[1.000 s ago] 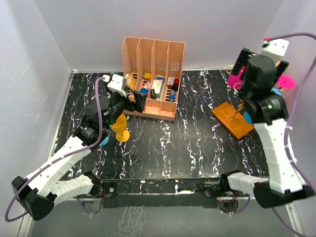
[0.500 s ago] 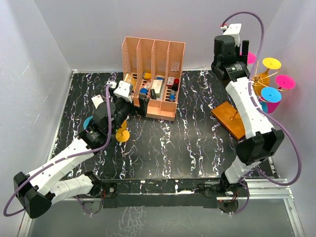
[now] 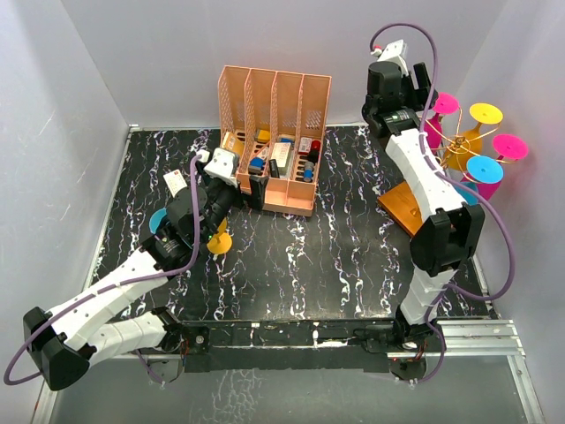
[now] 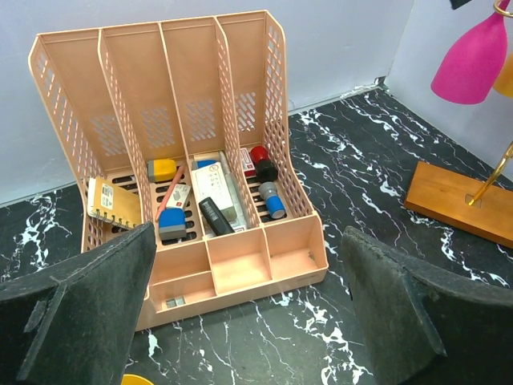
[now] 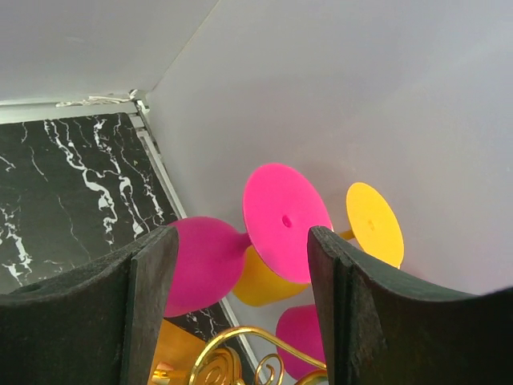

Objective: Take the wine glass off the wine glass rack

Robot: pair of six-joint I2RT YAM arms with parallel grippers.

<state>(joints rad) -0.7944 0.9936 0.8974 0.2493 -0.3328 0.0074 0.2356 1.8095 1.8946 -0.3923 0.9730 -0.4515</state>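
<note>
The wine glass rack is a gold wire tree (image 3: pixel 461 141) on an orange-brown wooden base (image 3: pixel 406 212) at the right. Pink (image 3: pixel 444 104), yellow (image 3: pixel 485 113), pink (image 3: pixel 509 146) and blue (image 3: pixel 485 170) glasses hang on it. My right gripper (image 3: pixel 428 93) is open, high at the rack's back left. In the right wrist view its jaws (image 5: pixel 240 237) frame a pink glass's foot (image 5: pixel 284 220) and bowl (image 5: pixel 200 265) without touching; gold wire (image 5: pixel 240 353) curls below. My left gripper (image 3: pixel 243 177) is open and empty (image 4: pixel 248 237). A yellow glass (image 3: pixel 218 237) stands on the table beside it.
A peach-pink slotted organizer (image 3: pixel 274 97) with small items stands at the back centre, close in front of the left gripper (image 4: pixel 240 273). A blue disc (image 3: pixel 157 219) lies under the left arm. The grey side wall (image 3: pixel 538 88) is right behind the rack.
My right arm has swung from above the wooden base down to the rack's back left, jaws now at the pink glass. The left gripper is still beside the yellow glass.
</note>
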